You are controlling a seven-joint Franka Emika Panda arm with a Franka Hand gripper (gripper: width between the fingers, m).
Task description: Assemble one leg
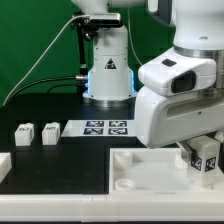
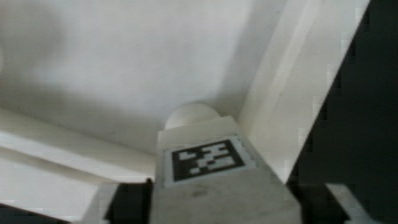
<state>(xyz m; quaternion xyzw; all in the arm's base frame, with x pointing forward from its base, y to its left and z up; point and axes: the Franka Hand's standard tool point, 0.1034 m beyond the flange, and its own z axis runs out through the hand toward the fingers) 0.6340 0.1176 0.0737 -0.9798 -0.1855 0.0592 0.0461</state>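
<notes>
My gripper (image 1: 204,150) is shut on a leg (image 1: 207,157), a small white post with a black-and-white tag on its face. It holds the leg over the right end of the large flat white piece (image 1: 135,168) at the front of the table. In the wrist view the leg (image 2: 210,155) fills the middle between my dark fingers (image 2: 135,205), with my gripper (image 2: 224,208) closed round it. The flat piece's recessed corner and raised rim (image 2: 107,80) lie right behind it. Whether the leg touches the piece cannot be told.
Two more legs (image 1: 22,133) (image 1: 49,132) stand at the exterior view's left. The marker board (image 1: 105,128) lies in front of the arm's base (image 1: 108,75). Another white part (image 1: 3,165) shows at the left edge.
</notes>
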